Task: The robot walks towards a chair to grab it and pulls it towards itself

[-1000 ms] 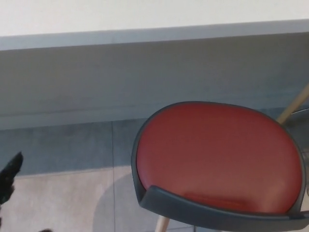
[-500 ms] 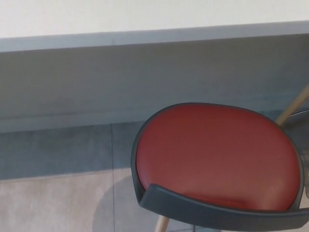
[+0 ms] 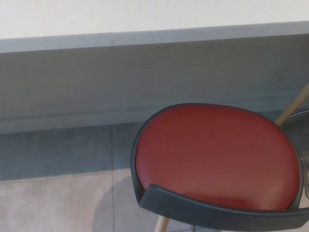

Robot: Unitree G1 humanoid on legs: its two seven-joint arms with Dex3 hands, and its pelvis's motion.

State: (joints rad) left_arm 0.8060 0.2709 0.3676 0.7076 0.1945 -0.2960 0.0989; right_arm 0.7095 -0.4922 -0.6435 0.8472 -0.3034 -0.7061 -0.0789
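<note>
A chair [image 3: 217, 157] with a round red seat and a dark grey shell fills the lower right of the head view. Its low grey backrest [image 3: 212, 212] curves along the bottom edge, nearest to me. A light wooden leg [image 3: 161, 224] shows under the seat at the bottom. Neither of my hands appears in the picture.
A white table top [image 3: 145, 17] with a grey edge spans the top of the view, and the chair stands just in front of it. A second wooden leg [image 3: 294, 105] slants in at the right edge. Grey and beige floor tiles [image 3: 53, 198] lie to the left.
My left hand, which showed at the lower left edge one second ago, has left the picture. The chair and table stay where they were.
</note>
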